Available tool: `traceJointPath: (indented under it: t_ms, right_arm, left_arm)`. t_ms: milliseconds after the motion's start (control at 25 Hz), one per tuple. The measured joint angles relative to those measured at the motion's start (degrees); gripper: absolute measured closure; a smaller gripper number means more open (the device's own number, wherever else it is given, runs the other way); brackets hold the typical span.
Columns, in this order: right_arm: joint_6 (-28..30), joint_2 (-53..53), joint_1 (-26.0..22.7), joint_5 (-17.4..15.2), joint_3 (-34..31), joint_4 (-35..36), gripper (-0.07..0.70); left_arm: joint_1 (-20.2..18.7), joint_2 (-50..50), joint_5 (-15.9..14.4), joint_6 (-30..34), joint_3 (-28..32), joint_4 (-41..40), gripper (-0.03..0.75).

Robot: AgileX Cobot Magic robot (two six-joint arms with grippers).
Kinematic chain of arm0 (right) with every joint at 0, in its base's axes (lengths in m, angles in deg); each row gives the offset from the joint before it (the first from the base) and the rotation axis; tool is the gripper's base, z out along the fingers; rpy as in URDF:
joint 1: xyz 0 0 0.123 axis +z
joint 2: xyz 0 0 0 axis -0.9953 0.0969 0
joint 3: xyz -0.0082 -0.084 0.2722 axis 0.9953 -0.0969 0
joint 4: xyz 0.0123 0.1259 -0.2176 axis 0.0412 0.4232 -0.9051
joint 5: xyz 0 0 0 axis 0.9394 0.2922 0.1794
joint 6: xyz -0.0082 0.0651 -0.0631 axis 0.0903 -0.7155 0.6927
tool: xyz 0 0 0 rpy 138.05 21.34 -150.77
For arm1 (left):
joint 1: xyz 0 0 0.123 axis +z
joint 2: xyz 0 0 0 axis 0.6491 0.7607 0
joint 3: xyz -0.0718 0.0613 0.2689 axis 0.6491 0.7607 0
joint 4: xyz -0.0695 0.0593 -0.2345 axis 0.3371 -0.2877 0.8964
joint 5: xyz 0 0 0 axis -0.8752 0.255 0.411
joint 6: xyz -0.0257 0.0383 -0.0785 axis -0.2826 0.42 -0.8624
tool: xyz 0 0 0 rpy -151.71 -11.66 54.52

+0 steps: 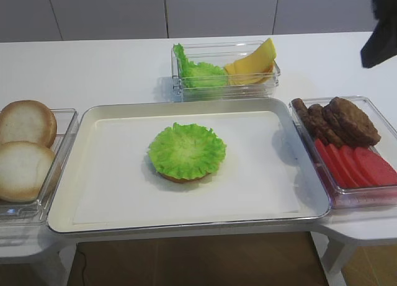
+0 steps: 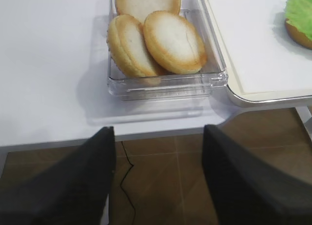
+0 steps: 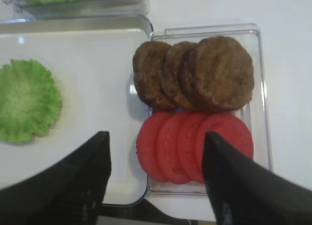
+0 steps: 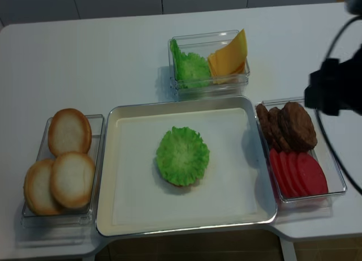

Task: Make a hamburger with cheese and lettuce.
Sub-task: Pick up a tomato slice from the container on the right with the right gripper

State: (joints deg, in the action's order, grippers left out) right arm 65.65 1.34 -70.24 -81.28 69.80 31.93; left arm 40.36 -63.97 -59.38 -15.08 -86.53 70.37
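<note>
So my right pincer [image 3: 156, 181] is hanging over the clear box [image 3: 256, 78] on the right side, jaws standing wide apart with nothing between them. Below it I'm looking at the brown patties [image 3: 195, 73] overlapping in a row and the red tomato slices [image 3: 192, 147] fanned out in front of them.

The hamburger [image 1: 187, 152] is sitting in the middle of the big tray [image 1: 118, 193], just a bun base with a frilly green leaf on top. The cheese [image 1: 254, 64] is leaning in the back container [image 1: 180, 87], right beside the spare lettuce [image 1: 195, 72].

My left pincer [image 2: 158, 178] is also spread wide and holding nothing, hovering past the table edge near the box of pale bun halves [image 2: 156, 37].
</note>
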Motion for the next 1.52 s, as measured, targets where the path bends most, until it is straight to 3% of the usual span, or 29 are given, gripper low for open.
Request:
traceJointPath:
  t_ms: [240, 520, 1000, 1520]
  right_arm:
    - [-9.72, 10.48, 11.17, -4.48, 4.35, -9.99, 0.185]
    - [-11.83, 21.25, 17.29, -9.40, 4.71, -16.34, 0.185]
    - [-11.90, 28.20, 18.00, -9.31, 4.84, -18.06, 0.186]
    - [-11.90, 29.25, 18.00, -7.87, 4.84, -18.64, 0.337]
  left_arm:
    - [0.00, 0.00, 0.00, 0.00, 0.00, 0.00, 0.292]
    - [0.00, 0.00, 0.00, 0.00, 0.00, 0.00, 0.292]
    - [0.00, 0.00, 0.00, 0.00, 0.00, 0.00, 0.292]
    - [0.00, 0.00, 0.00, 0.00, 0.00, 0.00, 0.292]
